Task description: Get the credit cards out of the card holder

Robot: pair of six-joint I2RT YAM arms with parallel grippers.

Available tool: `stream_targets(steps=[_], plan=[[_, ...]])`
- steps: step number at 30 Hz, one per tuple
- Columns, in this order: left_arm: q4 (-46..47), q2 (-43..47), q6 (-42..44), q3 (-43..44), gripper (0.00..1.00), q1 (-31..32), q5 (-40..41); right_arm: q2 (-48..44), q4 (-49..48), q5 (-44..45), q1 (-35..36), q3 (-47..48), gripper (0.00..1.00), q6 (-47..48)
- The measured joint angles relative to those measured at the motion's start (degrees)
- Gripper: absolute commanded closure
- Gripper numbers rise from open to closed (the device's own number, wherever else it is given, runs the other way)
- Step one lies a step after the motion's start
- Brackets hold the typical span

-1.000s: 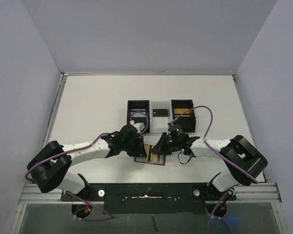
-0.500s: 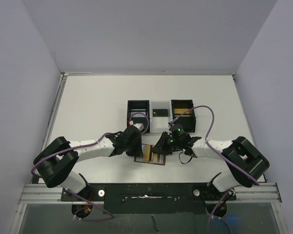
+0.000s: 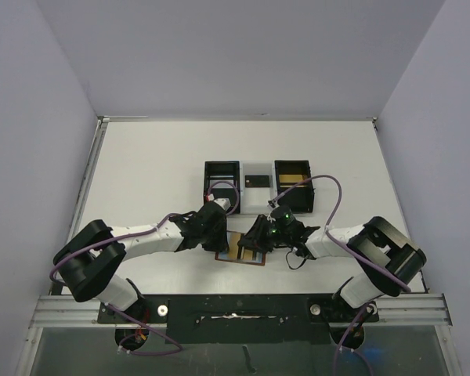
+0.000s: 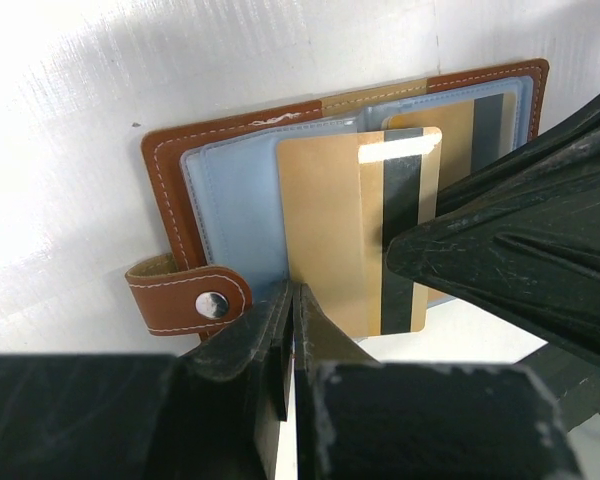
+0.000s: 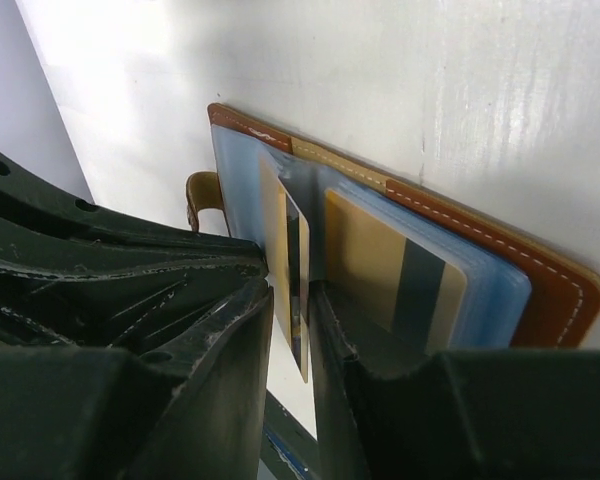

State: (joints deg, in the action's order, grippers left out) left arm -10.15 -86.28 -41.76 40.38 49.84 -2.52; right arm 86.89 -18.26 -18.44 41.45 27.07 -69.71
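Observation:
The card holder (image 3: 241, 249) lies open and flat between the arms, brown leather (image 4: 170, 170) with blue-grey pockets and a snap tab (image 4: 185, 300). One gold credit card (image 4: 360, 235) with a black stripe sticks partly out of a pocket, tilted up off the holder. My left gripper (image 4: 294, 295) is shut on that card's lower left corner. My right gripper (image 5: 295, 295) stands slightly open, one finger on each side of the same card (image 5: 285, 260), with small gaps. A second credit card (image 5: 390, 265) sits in the other pocket.
Just behind the holder stands a black-and-white three-compartment tray (image 3: 257, 205), with a small black card (image 3: 257, 180) in its middle and a gold card (image 3: 292, 168) in its right compartment. Both grippers crowd over the holder near the table's front edge.
My left gripper has closed on the card's corner. My right gripper's jaws have parted a little around the card, and the right arm has shifted slightly left.

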Motion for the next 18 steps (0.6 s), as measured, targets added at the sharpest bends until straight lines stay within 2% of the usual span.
stream_targets(steps=[8, 11, 14, 18], plan=[[0.07, 0.17, 0.0, -0.15, 0.98, 0.0, 0.02, 0.0, -7.39, 1.53, 1.42, -3.61, 0.8, -1.49], [0.11, 0.17, -0.02, -0.17, 0.98, 0.0, 0.0, 0.0, -8.41, 1.9, 1.75, -3.96, 0.85, -1.51], [0.11, 0.17, -0.02, -0.17, 0.98, 0.0, 0.0, 0.02, -8.96, 2.16, 1.77, -4.28, 0.96, -1.6], [0.09, 0.17, -0.02, -0.17, 0.98, 0.0, 0.02, -0.31, -9.14, 2.4, 1.77, -4.68, 0.99, -2.14]])
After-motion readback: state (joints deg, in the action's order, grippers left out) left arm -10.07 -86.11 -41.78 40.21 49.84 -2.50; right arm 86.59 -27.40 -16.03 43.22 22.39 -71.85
